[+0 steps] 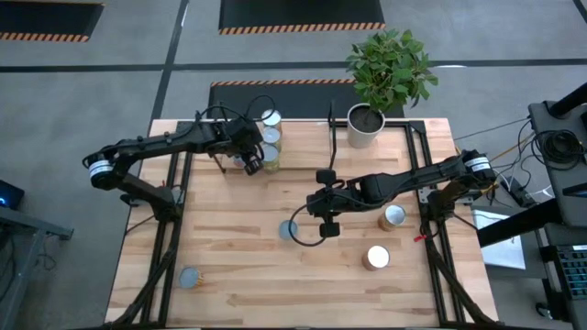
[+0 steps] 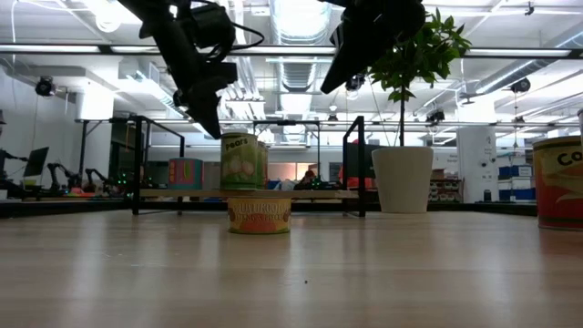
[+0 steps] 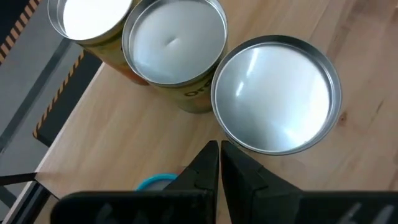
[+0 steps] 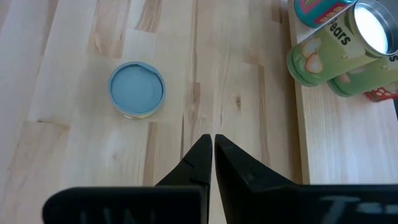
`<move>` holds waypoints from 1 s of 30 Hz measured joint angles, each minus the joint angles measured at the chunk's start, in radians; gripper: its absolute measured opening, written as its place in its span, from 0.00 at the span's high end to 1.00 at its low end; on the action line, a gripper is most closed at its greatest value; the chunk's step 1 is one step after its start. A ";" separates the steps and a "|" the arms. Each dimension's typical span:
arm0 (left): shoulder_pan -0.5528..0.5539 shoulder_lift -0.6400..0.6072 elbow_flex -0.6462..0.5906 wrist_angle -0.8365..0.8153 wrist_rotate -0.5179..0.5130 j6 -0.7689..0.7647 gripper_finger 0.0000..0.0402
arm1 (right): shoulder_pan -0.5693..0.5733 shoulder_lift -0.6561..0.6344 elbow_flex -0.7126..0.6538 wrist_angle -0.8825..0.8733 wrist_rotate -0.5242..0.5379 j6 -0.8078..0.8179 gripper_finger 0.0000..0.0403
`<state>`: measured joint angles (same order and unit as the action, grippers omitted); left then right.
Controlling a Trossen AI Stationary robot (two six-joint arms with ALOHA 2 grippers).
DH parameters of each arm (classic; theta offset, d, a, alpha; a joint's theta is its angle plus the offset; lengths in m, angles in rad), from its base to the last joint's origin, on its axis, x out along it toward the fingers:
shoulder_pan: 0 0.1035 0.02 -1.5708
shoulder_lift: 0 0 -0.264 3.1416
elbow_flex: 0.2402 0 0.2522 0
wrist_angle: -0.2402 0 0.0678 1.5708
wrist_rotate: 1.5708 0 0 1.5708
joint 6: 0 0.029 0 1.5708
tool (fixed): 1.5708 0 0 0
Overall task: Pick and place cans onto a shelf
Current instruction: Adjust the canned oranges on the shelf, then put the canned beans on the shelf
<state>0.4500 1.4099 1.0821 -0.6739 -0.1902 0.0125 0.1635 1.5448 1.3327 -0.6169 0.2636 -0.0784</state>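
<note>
Cans (image 1: 268, 137) stand bunched on the shelf (image 1: 303, 151) at the table's far edge, three tops close together, one labelled pears. Others wait on the wooden table (image 1: 238, 275): a blue-topped can (image 1: 288, 229) near the middle, two toward the right, one at the near-left corner. The left gripper (image 1: 251, 163) hovers just above the shelved cans, its fingers pressed together, holding nothing. The right gripper (image 1: 323, 220) hangs just beside the blue-topped can, fingers also together and empty. To do this step well, I'd judge the right gripper should spread wide, centre over that can, and descend straight. A potted plant (image 1: 371, 87) stands nearby.
</note>
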 joint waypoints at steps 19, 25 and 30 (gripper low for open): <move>-0.022 0.000 0.000 0.009 -0.004 -0.026 1.00 | 0.000 0.000 0.000 -0.007 0.000 0.000 0.98; -0.040 -0.051 0.000 0.010 -0.013 -0.071 1.00 | 0.007 -0.027 -0.013 -0.004 0.001 0.010 0.98; -0.152 -0.140 -0.043 0.115 -0.013 -0.138 1.00 | 0.027 -0.049 -0.047 0.016 0.001 0.063 0.98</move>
<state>0.2982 1.2700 1.0391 -0.5590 -0.2034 -0.1258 0.1900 1.4960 1.2857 -0.6013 0.2642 -0.0155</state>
